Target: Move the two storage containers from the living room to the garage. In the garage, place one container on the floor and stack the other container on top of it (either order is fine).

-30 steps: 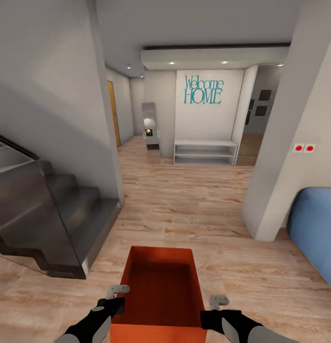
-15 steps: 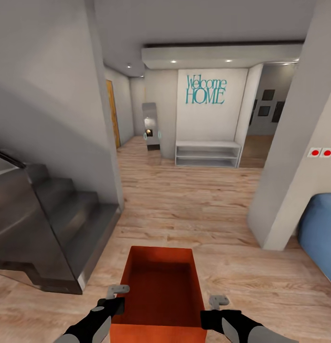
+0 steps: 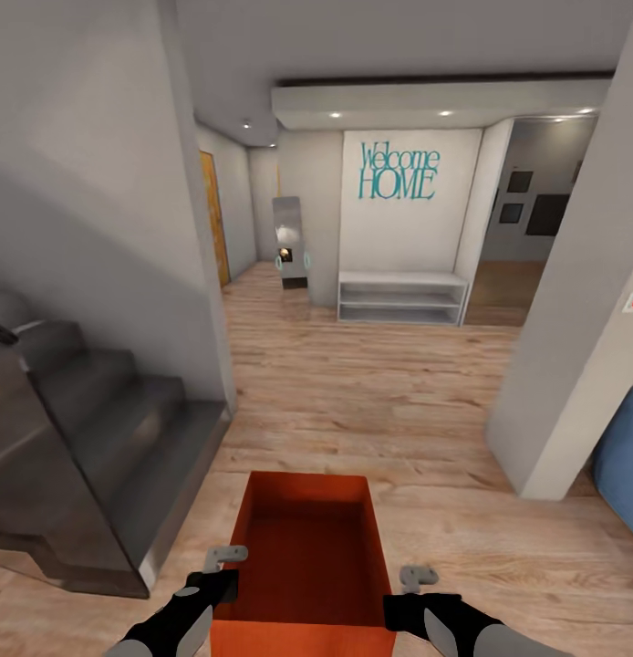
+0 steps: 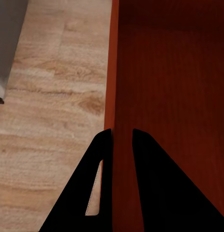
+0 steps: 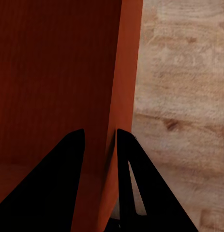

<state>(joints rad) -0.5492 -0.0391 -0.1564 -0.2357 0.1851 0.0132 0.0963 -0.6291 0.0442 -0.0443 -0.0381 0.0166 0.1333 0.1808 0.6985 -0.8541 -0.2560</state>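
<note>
Transit step: you carry one storage container (image 3: 303, 566), left pincer (image 4: 117, 145) and right pincer (image 5: 99, 145) each clamped on a side wall. Next: steer along the wood floor (image 3: 371, 383) toward the garage.

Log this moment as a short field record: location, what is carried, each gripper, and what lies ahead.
location: hallway with wood plank floor
carried: one orange-red storage container, open top, empty inside
left gripper: shut on the container's left wall, one finger inside, one outside
right gripper: shut on the container's right wall, likewise
left side: dark staircase
ahead: white shelf unit under a "Welcome HOME" sign
right edge: blue sofa
</note>
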